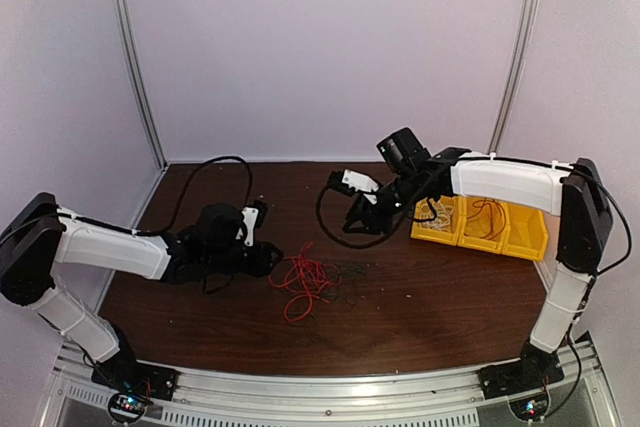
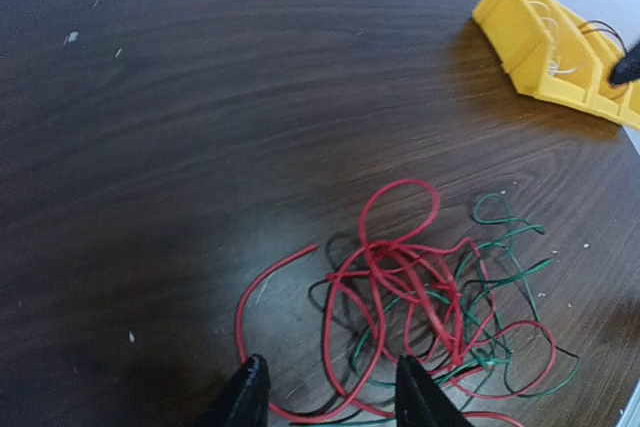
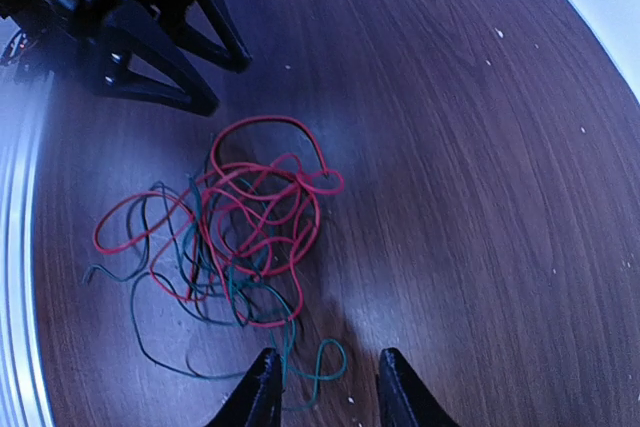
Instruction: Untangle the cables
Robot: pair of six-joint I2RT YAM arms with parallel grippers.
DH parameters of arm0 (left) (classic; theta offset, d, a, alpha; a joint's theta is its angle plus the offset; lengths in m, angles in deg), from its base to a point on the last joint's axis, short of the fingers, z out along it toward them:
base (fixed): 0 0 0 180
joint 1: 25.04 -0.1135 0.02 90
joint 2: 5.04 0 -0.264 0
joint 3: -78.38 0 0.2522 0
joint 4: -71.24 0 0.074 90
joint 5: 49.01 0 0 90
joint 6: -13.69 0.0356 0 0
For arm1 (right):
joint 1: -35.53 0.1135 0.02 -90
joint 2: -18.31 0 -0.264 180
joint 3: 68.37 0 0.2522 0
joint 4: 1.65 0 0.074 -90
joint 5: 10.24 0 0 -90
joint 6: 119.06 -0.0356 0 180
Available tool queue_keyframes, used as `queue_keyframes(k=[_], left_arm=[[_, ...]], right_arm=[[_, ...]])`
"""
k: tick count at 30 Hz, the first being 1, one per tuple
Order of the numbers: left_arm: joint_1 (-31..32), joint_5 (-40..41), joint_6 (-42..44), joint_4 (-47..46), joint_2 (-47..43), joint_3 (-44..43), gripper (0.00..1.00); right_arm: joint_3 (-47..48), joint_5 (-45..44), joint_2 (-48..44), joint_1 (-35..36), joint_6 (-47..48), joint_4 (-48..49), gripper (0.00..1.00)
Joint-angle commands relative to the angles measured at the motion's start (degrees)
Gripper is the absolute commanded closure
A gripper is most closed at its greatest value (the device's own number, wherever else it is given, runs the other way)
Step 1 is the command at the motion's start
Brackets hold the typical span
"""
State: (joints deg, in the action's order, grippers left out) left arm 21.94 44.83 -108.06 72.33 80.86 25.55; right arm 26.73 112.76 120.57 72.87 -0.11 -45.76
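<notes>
The cables lie in one loose tangle on the dark wooden table. A red cable (image 1: 303, 282) (image 2: 410, 277) (image 3: 262, 207) is looped through thin green (image 2: 500, 277) (image 3: 235, 297) and black (image 2: 335, 247) strands. My left gripper (image 1: 270, 259) (image 2: 333, 397) is open at the tangle's left edge, low over the table, and a red loop runs between its fingers. My right gripper (image 1: 354, 225) (image 3: 328, 392) is open above the tangle's far right side. In its wrist view a small green loop (image 3: 335, 365) lies between the fingertips.
A yellow bin (image 1: 520, 237) (image 2: 530, 37) with three compartments stands at the right of the table, under the right arm, and holds some thin wires. A thick black arm cable (image 1: 215, 162) arcs over the back left. The left gripper (image 3: 160, 27) shows in the right wrist view.
</notes>
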Motion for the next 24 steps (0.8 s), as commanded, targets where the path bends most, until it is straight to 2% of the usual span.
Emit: queue_keyframes(k=[1,3,5,10,15,18,20,24], left_arm=[[-3.2,-1.3,-9.5,5.4,0.0,1.7,0.58],[-4.0,-1.5,-13.1,8.3,0.4,1.8,0.57],[-4.3,-1.5,-15.1,11.6,0.7,0.9,0.49],[-4.4,0.4,-13.8,15.5,1.9,-2.8,0.39],[-4.5,1.9,-8.4,20.7,8.1,-9.7,0.49],[-4.5,0.9,-6.1,20.6,10.5,-11.4,0.52],[-4.5,-0.9,-5.1,20.6,12.4,-12.9,0.53],[-4.6,-2.2,-3.2,24.5,17.4,-17.7,0.57]], right_arm=[[2.5,2.1,1.2,3.5,-2.6,3.5,0.64],[2.2,1.0,1.5,5.3,-2.1,3.4,0.63],[2.3,-0.8,2.0,7.3,-1.2,3.0,0.62],[3.1,-0.5,4.4,9.9,-1.2,2.4,0.6],[-1.1,-0.5,3.9,12.6,2.1,2.6,0.55],[-6.1,-5.7,2.6,16.5,6.1,5.7,0.53],[-7.7,-7.9,3.6,17.5,6.1,9.3,0.53],[-7.5,-6.7,7.4,17.5,4.3,10.1,0.53]])
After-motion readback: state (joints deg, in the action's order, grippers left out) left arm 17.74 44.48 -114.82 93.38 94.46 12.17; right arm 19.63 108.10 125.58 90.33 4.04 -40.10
